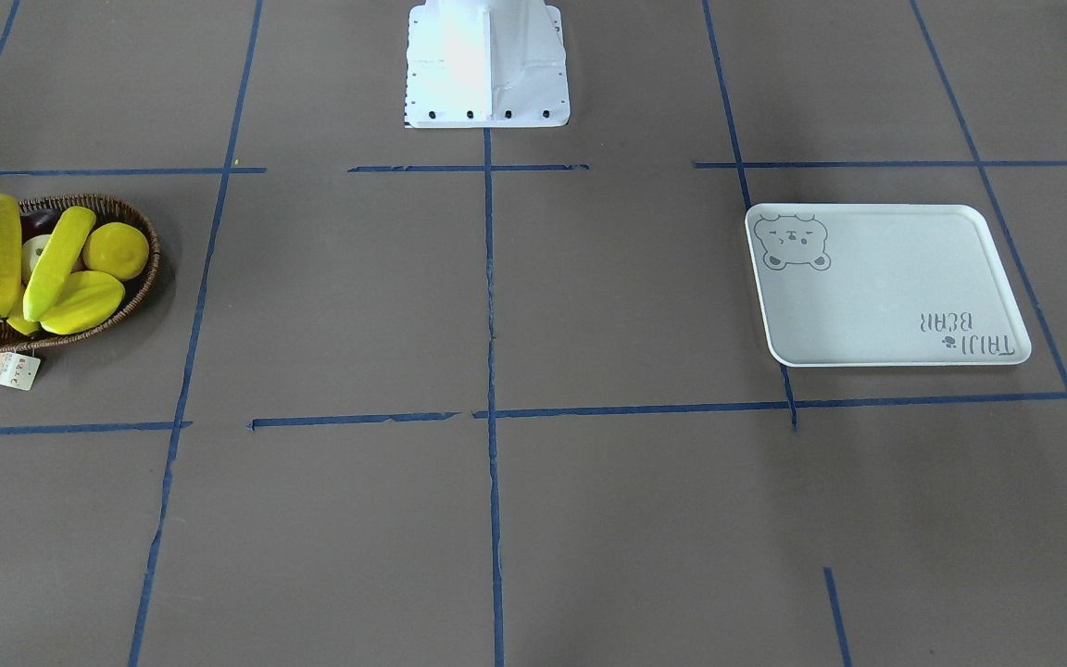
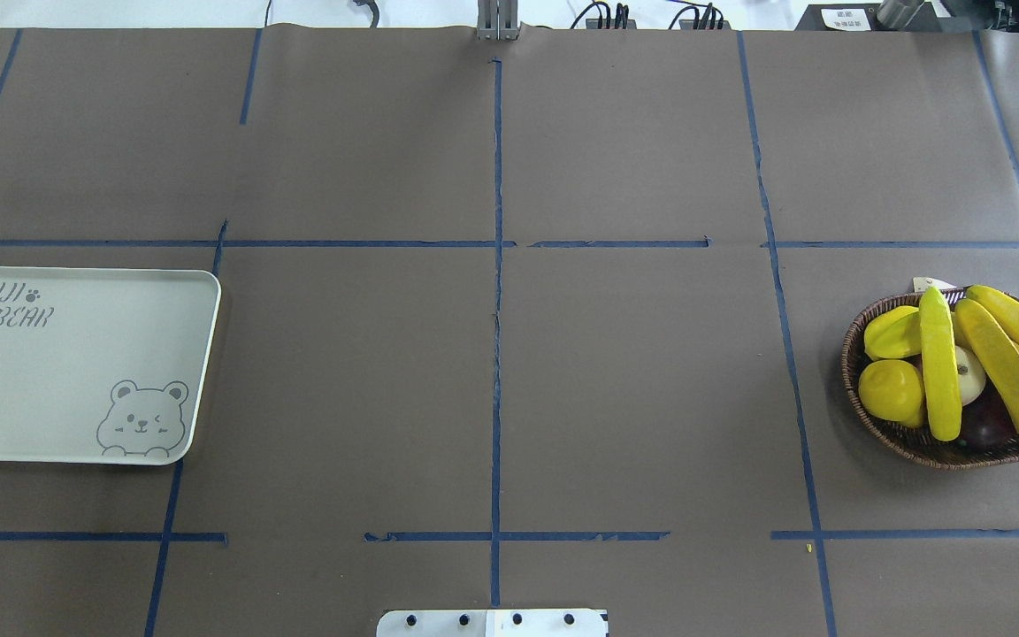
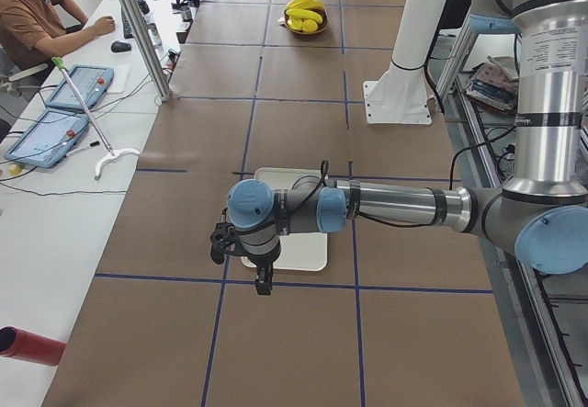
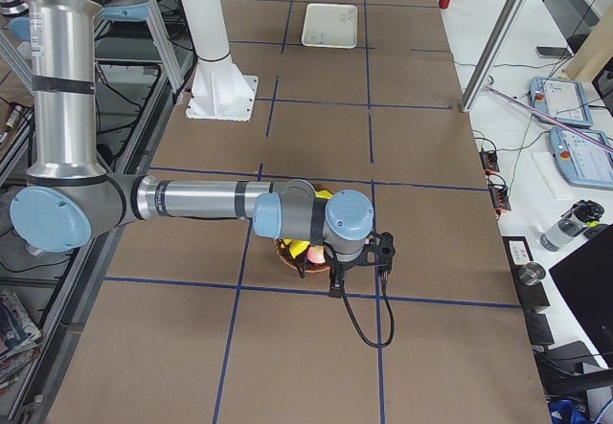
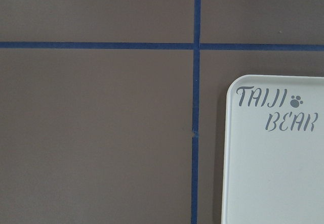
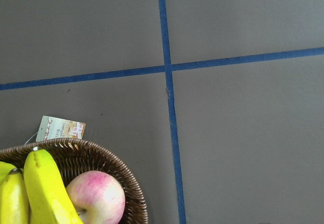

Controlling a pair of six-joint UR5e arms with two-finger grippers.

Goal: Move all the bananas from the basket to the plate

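The transfer has not begun. The four long, curved, bright yellow bananas (image 2: 939, 363) all lie heaped in the dark brown woven wicker basket (image 2: 916, 449) at the robot's right end of the brown, blue-taped table (image 2: 633, 380). The white rectangular plate with the grey bear print and lettering (image 2: 76, 363) sits bare at the far left end, well apart from the basket.

The bananas rest across a round yellow citrus fruit (image 2: 890, 392), a ridged yellow-green star fruit (image 2: 894, 334), a pale pink-blushed apple (image 6: 96, 196) and a dark purple fruit (image 2: 987, 426).

The step in hand looks like the first pick. I judge it falls to the right arm, which must drop onto the topmost banana, the one lying clear across the middle, and grip it across its width without dragging the other fruit. It then has a long carry, or a hand-over, to the plate.

The right arm reaches out with its forearm level and its wrist bent down, the right pincer (image 4: 334, 283) hanging over the basket's edge. The left arm mirrors it, the left pincer (image 3: 264, 281) pointing down by the plate. Both show only in the side views, so I cannot tell whether either is apart or together.
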